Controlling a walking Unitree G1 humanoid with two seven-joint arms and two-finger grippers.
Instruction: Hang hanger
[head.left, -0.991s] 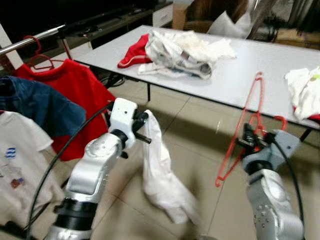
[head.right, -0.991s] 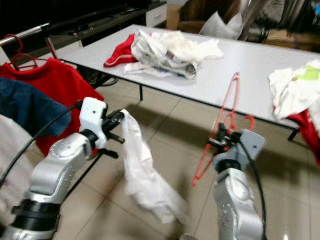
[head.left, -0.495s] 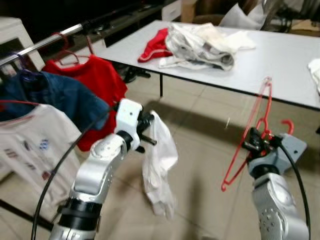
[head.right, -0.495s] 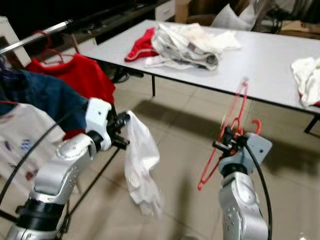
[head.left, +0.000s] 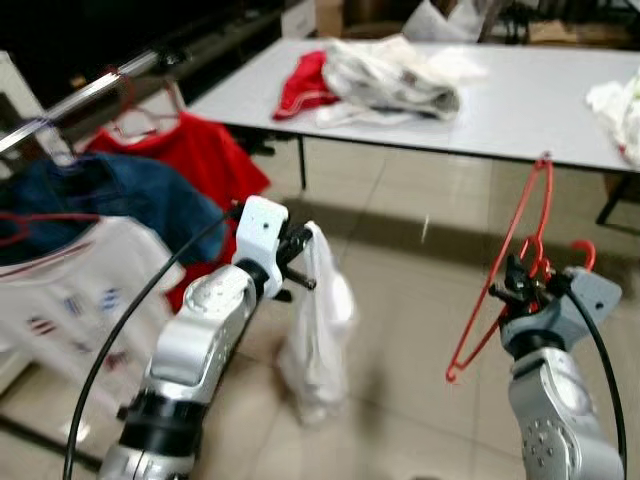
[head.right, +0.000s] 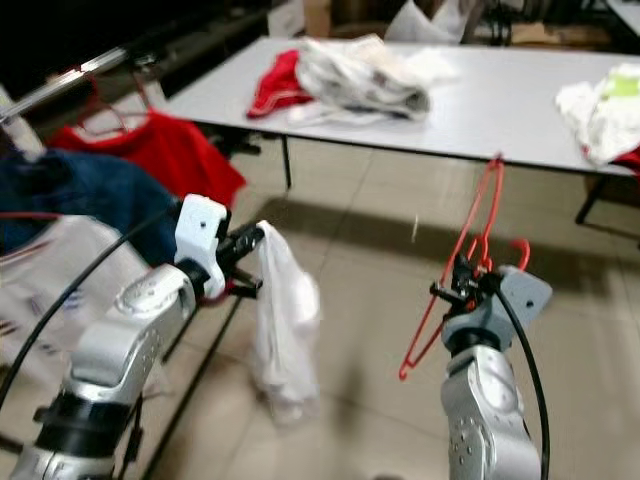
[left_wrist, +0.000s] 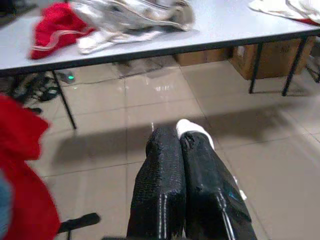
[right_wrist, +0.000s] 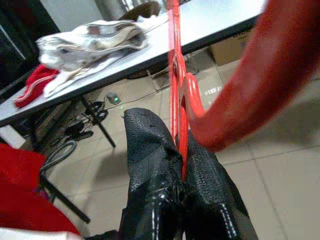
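My right jaws (head.left: 522, 283) are closed on the red hanger (head.left: 505, 262) near its neck, so the frame stands upright in the air over the tiled floor (head.left: 400, 300) with the hook (head.left: 578, 252) curling beside my wrist; held there, the hook is free to be set over a bar. My left jaws (head.left: 300, 246) are clamped on the top edge of a white garment (head.left: 318, 330), which hangs limp below them, just clear of the floor by my judgement; the pinch at one edge lets the cloth drape open for dressing onto the hanger. To my left runs the clothes rail (head.left: 90, 95), already carrying a red shirt (head.left: 195, 160), a blue garment (head.left: 120, 200) and a white printed shirt (head.left: 70, 300), each on its own hanger. Ahead, the desk (head.left: 540, 100) holds a heap of unsorted laundry (head.left: 385, 70). The hanger is well apart from the rail, so hanging is not yet done.
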